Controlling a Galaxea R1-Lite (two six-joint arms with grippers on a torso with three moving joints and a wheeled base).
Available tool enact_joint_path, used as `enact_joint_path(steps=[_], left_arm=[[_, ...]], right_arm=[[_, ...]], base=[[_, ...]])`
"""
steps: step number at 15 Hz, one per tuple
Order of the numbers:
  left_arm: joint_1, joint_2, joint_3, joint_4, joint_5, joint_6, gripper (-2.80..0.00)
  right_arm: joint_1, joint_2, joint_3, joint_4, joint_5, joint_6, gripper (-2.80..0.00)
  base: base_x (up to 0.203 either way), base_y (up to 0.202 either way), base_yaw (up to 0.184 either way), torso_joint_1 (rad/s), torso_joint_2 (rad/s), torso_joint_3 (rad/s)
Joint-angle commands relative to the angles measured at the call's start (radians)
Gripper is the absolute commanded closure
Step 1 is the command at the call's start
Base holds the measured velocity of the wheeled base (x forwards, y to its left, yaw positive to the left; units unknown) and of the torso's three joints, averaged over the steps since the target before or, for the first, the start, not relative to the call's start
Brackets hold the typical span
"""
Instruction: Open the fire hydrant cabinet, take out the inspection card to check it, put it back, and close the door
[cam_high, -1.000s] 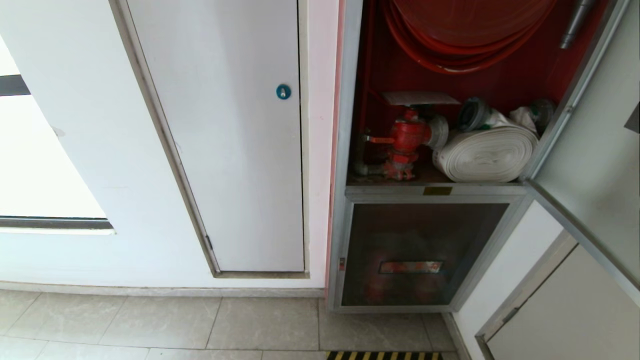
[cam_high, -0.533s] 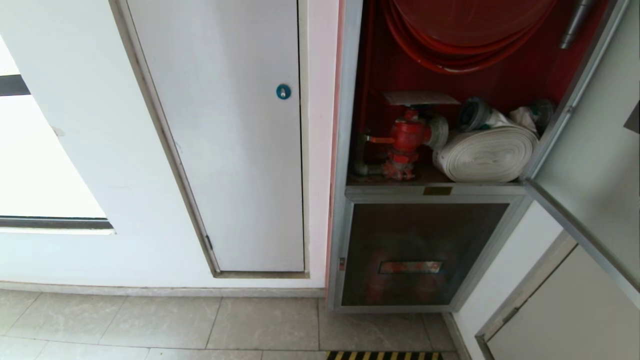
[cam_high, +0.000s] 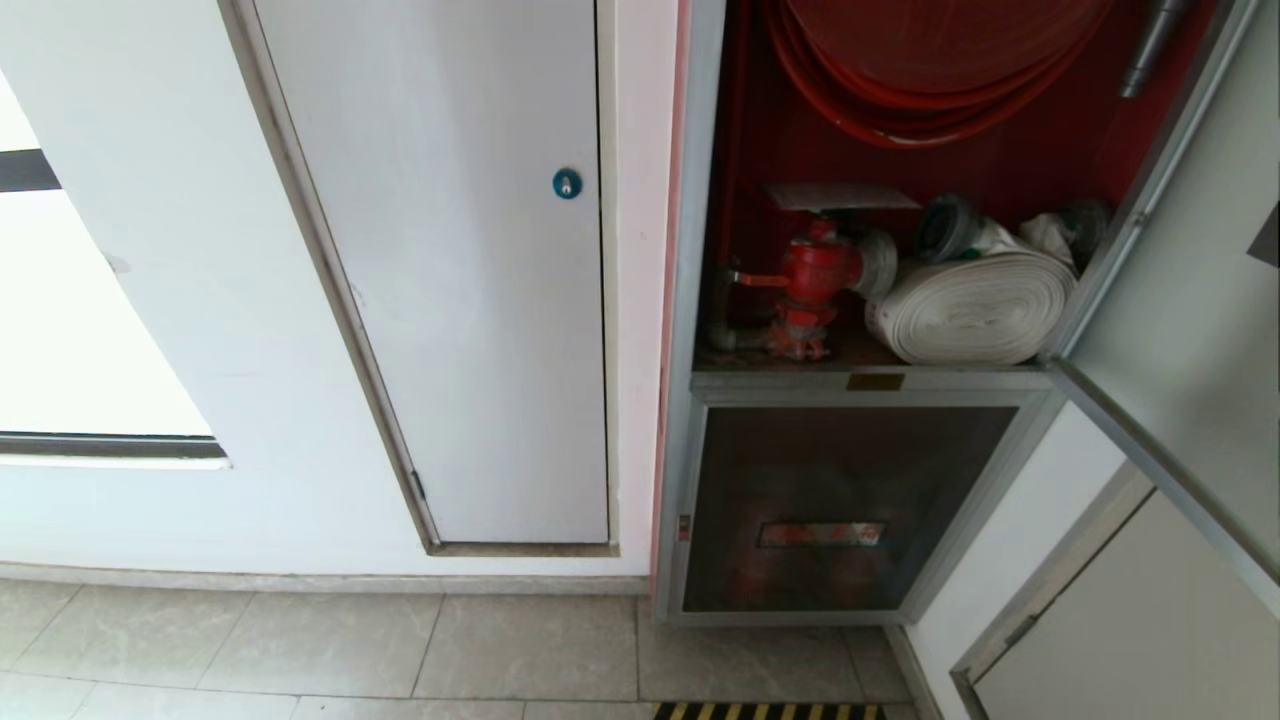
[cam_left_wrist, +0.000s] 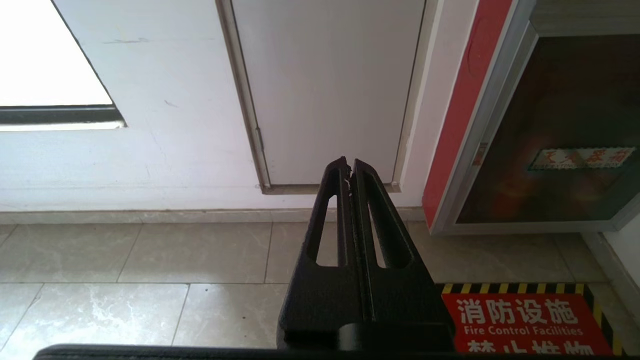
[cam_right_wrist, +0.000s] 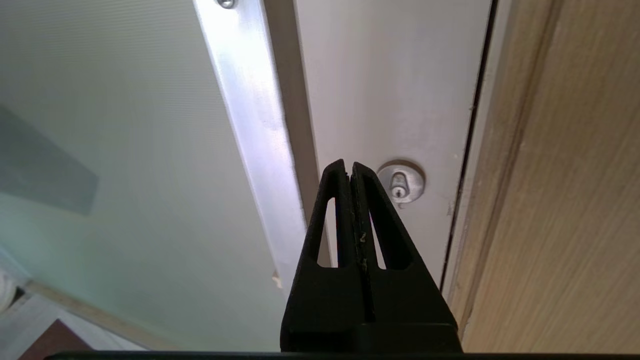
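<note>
Presently the fire hydrant cabinet (cam_high: 700, 300) stands open, its red interior showing a hose reel (cam_high: 930, 70) at twelve o'clock, a red valve (cam_high: 815, 270) and a rolled white hose (cam_high: 975, 305) on the shelf. The door (cam_high: 1180, 330) is swung out at three o'clock from the opening, frosted panel toward the room. The inspection card is visible as a pale flat sheet in the cabinet, just above the red valve. The right gripper (cam_right_wrist: 350, 167) has its fingers pressed together, holding nothing, and points at the door's aluminium frame edge (cam_right_wrist: 255, 125), with a grey panel and keyhole (cam_right_wrist: 400, 184) just beyond. The left gripper (cam_left_wrist: 349, 162) is likewise closed and empty, hanging low over the floor tiles (cam_left_wrist: 150, 255), near the lower glass panel (cam_high: 840, 510). Judgement: opening is done, and the step in hand is fetching the card. The next move calls for parting the fingers and reaching into the cabinet. The open door's edge and the wooden surface (cam_right_wrist: 565, 200) at its right crowd that arm; room is freer toward nine o'clock.
</note>
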Motion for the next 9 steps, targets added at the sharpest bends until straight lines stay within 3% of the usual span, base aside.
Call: enact_joint_path(steps=[1, 9], left_arm=[[0.0, 0.001, 0.0, 0.0, 0.0, 0.0, 0.0], [0.0, 0.001, 0.0, 0.0, 0.0, 0.0, 0.0]], right_arm=[[-0.018, 0.019, -0.002, -0.003, 0.004, 0.001, 0.0], [-0.023, 0.071, -0.019, -0.032, 0.023, 0.002, 0.0]], base=[[0.0, 0.0, 0.0, 0.0, 0.0, 0.0], [0.0, 0.0, 0.0, 0.0, 0.0, 0.0]])
